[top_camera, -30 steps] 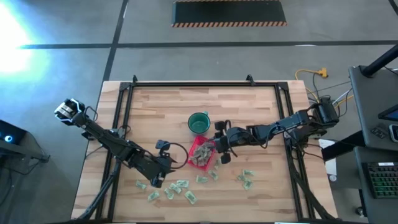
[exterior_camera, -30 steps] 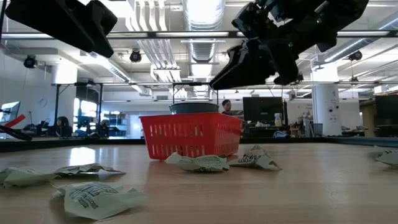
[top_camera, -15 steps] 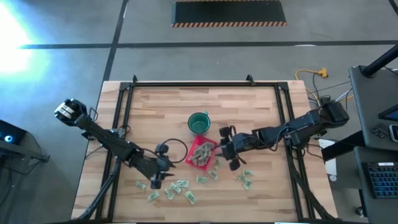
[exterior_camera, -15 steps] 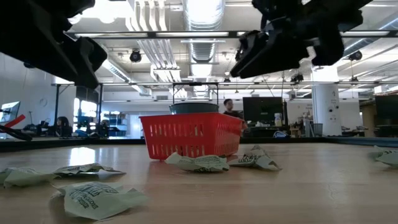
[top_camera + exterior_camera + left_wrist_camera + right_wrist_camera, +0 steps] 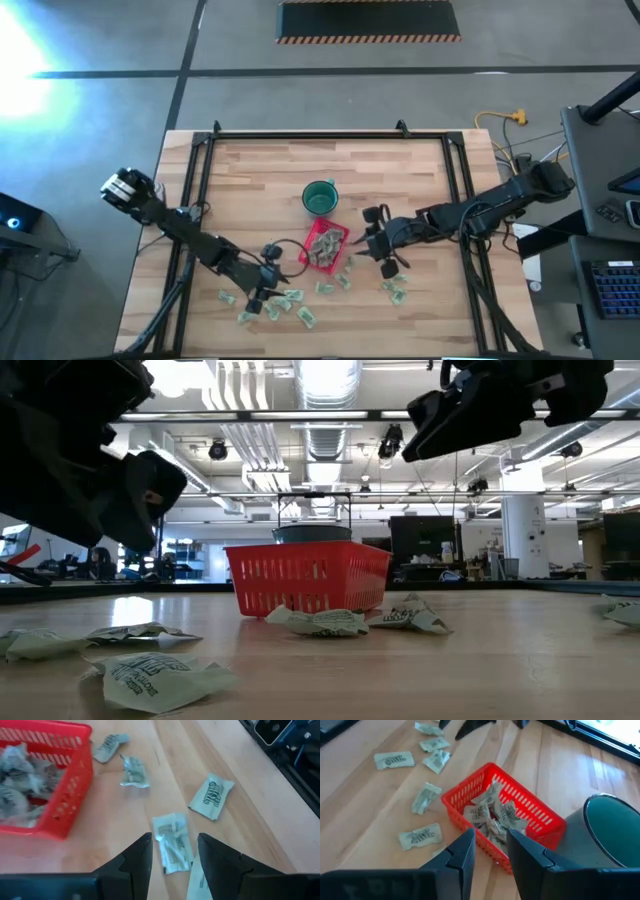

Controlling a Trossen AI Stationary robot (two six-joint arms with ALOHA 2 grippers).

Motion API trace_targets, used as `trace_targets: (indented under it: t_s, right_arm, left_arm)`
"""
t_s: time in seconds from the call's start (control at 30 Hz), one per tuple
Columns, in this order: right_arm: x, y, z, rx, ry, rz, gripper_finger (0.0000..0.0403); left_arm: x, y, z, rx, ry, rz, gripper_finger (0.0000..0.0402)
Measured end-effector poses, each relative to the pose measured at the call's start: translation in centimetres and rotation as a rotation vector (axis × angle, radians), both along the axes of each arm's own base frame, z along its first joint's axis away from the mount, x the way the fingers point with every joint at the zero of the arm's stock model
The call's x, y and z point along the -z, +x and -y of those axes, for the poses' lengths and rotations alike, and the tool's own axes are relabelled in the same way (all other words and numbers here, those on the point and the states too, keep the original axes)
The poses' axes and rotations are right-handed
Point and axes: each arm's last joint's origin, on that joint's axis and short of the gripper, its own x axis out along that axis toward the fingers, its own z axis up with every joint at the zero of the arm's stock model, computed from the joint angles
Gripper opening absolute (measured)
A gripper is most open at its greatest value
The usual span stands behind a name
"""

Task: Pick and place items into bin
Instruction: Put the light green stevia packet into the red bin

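Filling underway, approx. half done: red bin (image 5: 325,246) mid-worktop (image 5: 260,175), just beside green cup (image 5: 319,197), already holds a heap of items (image 5: 492,817). Abt a dozen packets (image 5: 291,298) left loose on the near side. Left claw (image 5: 174,851) open, empty, poised over one packet (image 5: 173,843). Right claw (image 5: 490,847) parted, nothing in it, near bin w/ more packets (image 5: 394,288) close by.
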Motion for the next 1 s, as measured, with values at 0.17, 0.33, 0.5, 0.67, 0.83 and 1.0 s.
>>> trace_targets:
  t_s: [0.17,0.33,0.5,0.67,0.83,1.0]
  right_arm:
    - [-0.2,-0.2,-0.3,-0.007,0.007,0.003,0.0097]
    - [-0.1,-0.3,-0.4,-0.011,0.005,-0.002,0.0100]
    - [-0.1,-0.3,-0.4,-0.010,0.007,-0.009,0.0096]
    - [0.0,-0.4,-0.4,-0.010,0.003,-0.020,0.0089]
    - [0.0,-0.4,-0.4,-0.010,0.003,-0.020,0.0084]
    - [0.0,-0.4,-0.4,-0.010,0.003,-0.020,0.0086]
  left_arm:
    - [0.5,1.0,0.3,0.010,-0.003,-0.028,0.0142]
    - [1.3,1.7,0.3,0.016,-0.008,-0.062,0.0142]
    - [2.3,2.3,0.2,0.020,-0.013,-0.107,0.0142]
    - [2.5,2.7,-0.1,0.023,-0.026,-0.121,0.0141]
    - [2.8,2.7,-0.1,0.036,-0.033,-0.141,0.0141]
    - [3.0,2.7,-0.1,0.040,-0.034,-0.150,0.0141]
